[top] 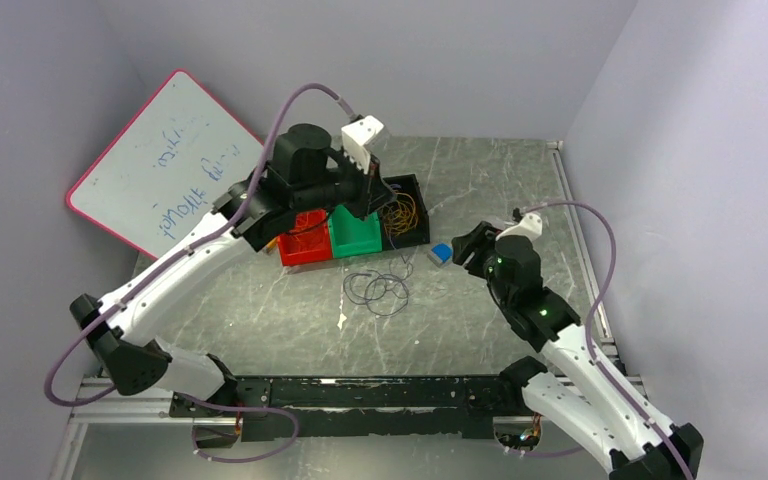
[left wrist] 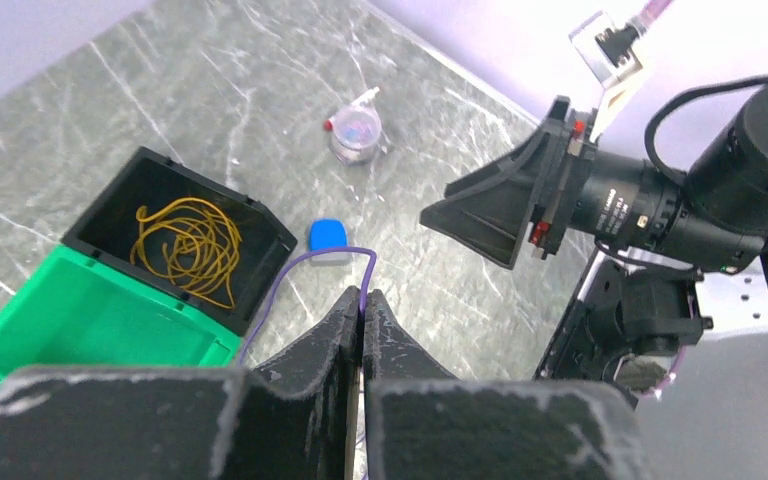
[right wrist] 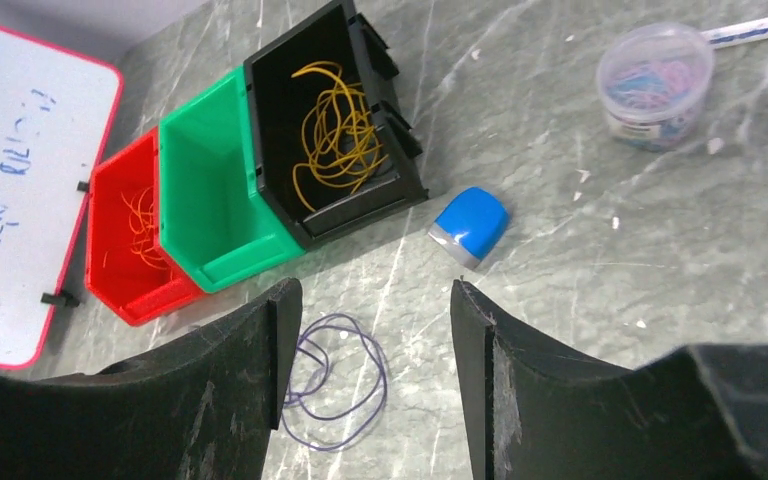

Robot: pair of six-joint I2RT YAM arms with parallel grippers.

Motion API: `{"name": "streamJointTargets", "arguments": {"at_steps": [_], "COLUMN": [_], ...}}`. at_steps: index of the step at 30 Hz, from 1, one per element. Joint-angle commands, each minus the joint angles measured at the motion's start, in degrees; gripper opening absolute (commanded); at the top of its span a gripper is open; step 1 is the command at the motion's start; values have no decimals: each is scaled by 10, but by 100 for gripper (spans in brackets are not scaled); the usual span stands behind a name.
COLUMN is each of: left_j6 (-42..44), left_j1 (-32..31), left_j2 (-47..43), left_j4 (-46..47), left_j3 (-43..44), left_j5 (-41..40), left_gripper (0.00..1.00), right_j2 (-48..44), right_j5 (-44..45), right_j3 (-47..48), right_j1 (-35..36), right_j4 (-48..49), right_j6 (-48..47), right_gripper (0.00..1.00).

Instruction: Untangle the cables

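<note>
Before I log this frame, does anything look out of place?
The purple cable lies loose on the table, outside the bins; the left gripper pinches a purple strand. The yellow cable sits inside the black bin.

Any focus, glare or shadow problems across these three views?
Top view: even, soft light, no glare, table sharp throughout. Left wrist view: the left tool, shut on the purple cable, is blurred at close range, while the black bin beyond is crisp. Right wrist view: the open right tool is soft-edged in the foreground; the whiteboard is bright but not washed out.
</note>
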Motion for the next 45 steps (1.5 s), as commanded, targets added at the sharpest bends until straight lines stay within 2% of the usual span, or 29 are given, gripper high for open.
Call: {"name": "streamJointTargets", "arguments": {"at_steps": [1,4,9,14,19,24,29,33,38,45], "left_j6": [-17,-18,-18,-27,-32,-37,-34,-23,-9,14], "left_j1": [-3,-3,-3,-3,-3,-3,-3,-3,-3,-2], "left_j2": [-40,-53,-47,-32,-21,-6,10,21,34,44], "left_j4": [19,35,34,44,51,40,18,-3,-24,-35], "left_j3": [20,10,27,47,66,93,132,181,253,328], "left_j5": [-68,-80,-73,-46,-21,13,44,47,35,-32], "left_gripper": [7,7,7,7,7,7,7,7,7,7], "right_j2": [-42,-72,-92,-43,13,72,119,157,201,232], "right_j5": [61,24,-190,-344,-426,-462,-439,-390,-385,-370], "right_j3": [17,1,-24,4,9,7,-3,-26,-66,-101], "right_j1": [-2,-2,-2,-2,-2,-2,-2,-2,-2,-2], "right_j4": [-43,3,144,204,260,326,379,409,460,476], "right_j6": [3,-35,-139,-199,-229,-219,-202,-169,-129,-110], "right_gripper": [60,64,75,80,80,78,75,67,59,41]}}
